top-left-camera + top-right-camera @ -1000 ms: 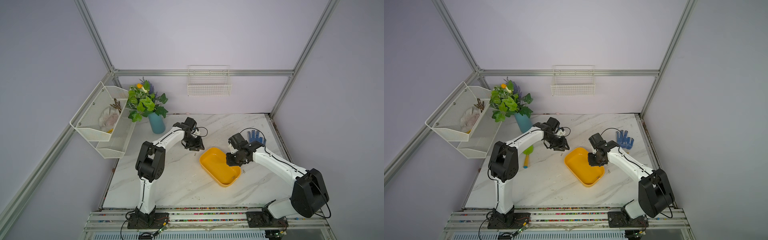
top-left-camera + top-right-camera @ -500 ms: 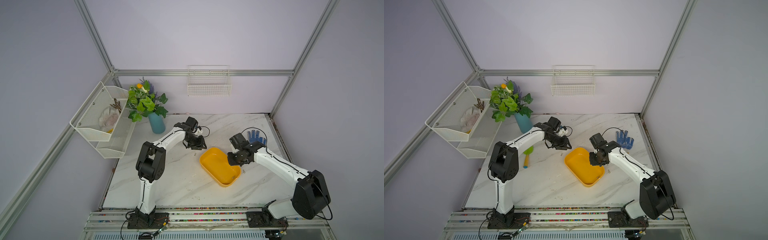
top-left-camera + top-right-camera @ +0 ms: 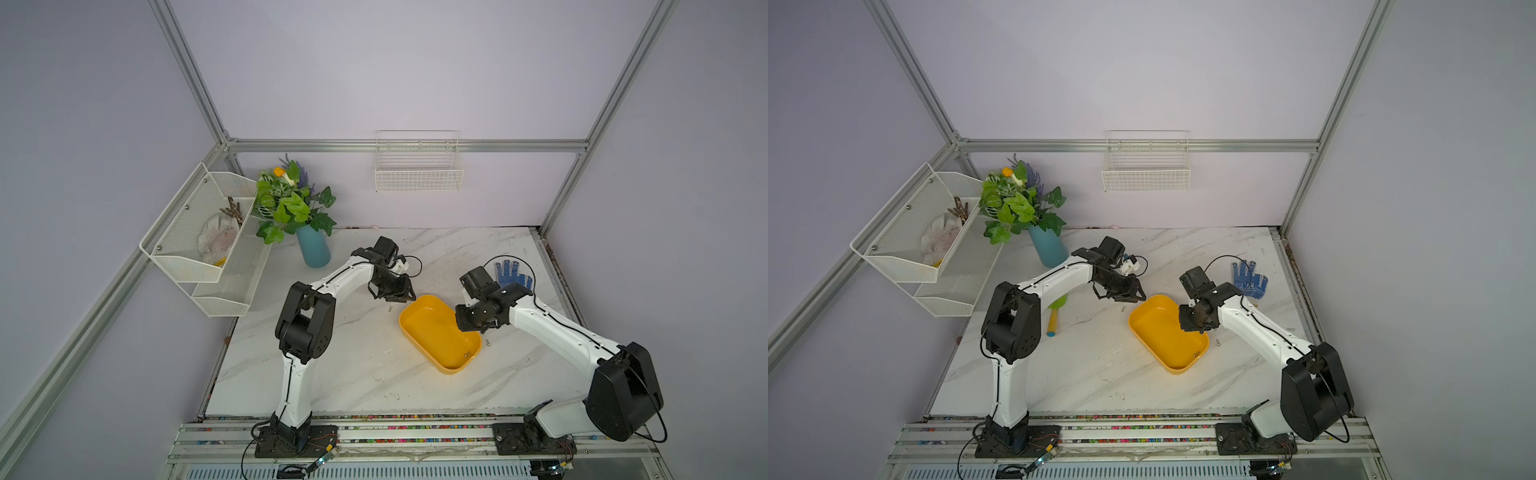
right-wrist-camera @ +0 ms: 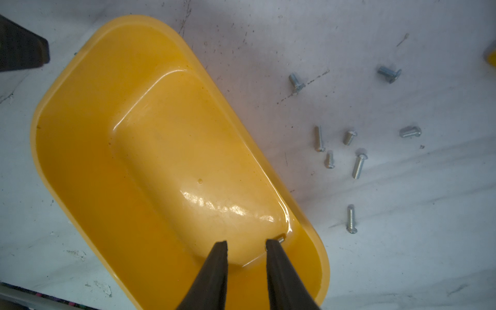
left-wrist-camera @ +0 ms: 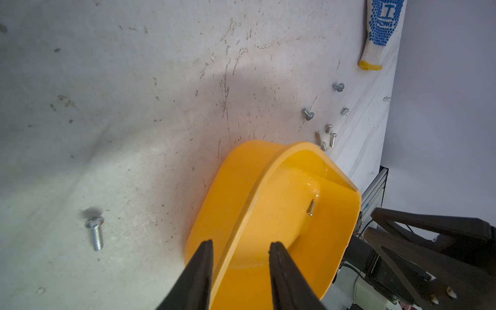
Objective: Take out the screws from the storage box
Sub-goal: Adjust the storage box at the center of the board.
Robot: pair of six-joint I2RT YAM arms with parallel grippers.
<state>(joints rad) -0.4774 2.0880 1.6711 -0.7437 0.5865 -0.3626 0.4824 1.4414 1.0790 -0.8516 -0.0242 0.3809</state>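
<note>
Robot lab cell: you face a marble-look table (image 3: 374, 374), boxed by aluminium framing (image 3: 332, 145) and plain lilac panels (image 3: 415, 62) behind it; two arm bases (image 3: 291, 442) bolted to a slotted rail (image 3: 415, 434) along its front edge.

- Storage box (image 4: 150, 161): smooth yellow-orange plastic, glossy, with bright highlights just ahead of the right gripper (image 4: 247, 243) fingertips (image 4: 218, 249).
- Screws (image 4: 358, 166): bright silvery metal, threaded shanks, off to one side of those fingertips.
- Tabletop (image 5: 134, 107): matt white marble-look surface, scuffed, speckled.
- Work glove (image 5: 381, 29): knitted white cloth, blue rubbery dots.
- Those fingertips: matt black, possibly plastic.
</note>
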